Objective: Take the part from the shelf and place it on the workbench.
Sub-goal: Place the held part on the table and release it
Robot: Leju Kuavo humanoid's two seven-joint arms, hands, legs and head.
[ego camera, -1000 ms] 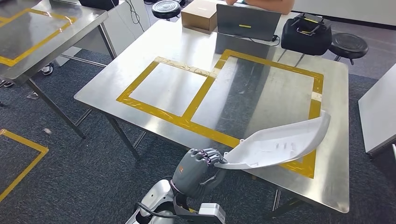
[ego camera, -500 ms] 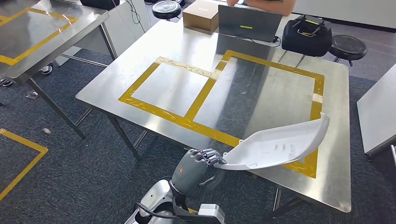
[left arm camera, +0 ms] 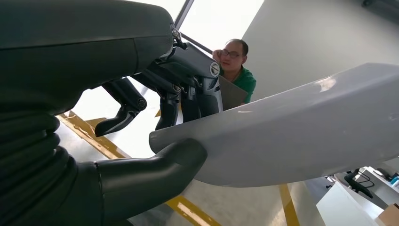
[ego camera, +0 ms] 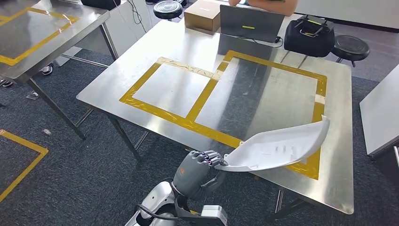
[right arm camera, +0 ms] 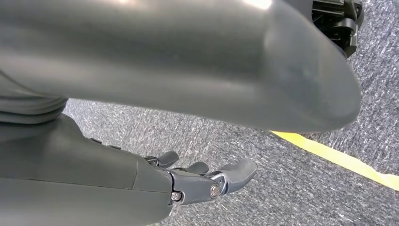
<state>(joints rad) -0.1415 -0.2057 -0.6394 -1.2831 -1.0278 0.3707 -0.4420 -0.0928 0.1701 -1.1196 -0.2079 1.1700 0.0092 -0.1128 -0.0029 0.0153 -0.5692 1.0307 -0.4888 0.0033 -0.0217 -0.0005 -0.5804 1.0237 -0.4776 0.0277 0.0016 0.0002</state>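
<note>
My left hand (ego camera: pixel 197 172) grips one end of a long, curved white plastic part (ego camera: pixel 277 147). The part juts out over the near right corner of the steel workbench (ego camera: pixel 141 61), above the yellow tape frame (ego camera: pixel 207 131), lifted off the surface. In the left wrist view the thumb (left arm camera: pixel 155 172) presses under the part (left arm camera: pixel 301 136) and the dark fingers (left arm camera: pixel 188 89) clamp it from the other side. My right hand (right arm camera: pixel 207 181) hangs over the grey carpet with its fingers apart and nothing in them.
A laptop (ego camera: pixel 248 22), a cardboard box (ego camera: pixel 202 14) and a black bag (ego camera: pixel 308 35) sit at the workbench's far edge, where a person (ego camera: pixel 266 4) sits. Two black stools (ego camera: pixel 350 46) stand behind. Another taped table (ego camera: pixel 37 35) is at the left, a plain white panel at the right.
The whole view has barely changed. The part stays in my left hand, its far tip a touch lower and nearer.
</note>
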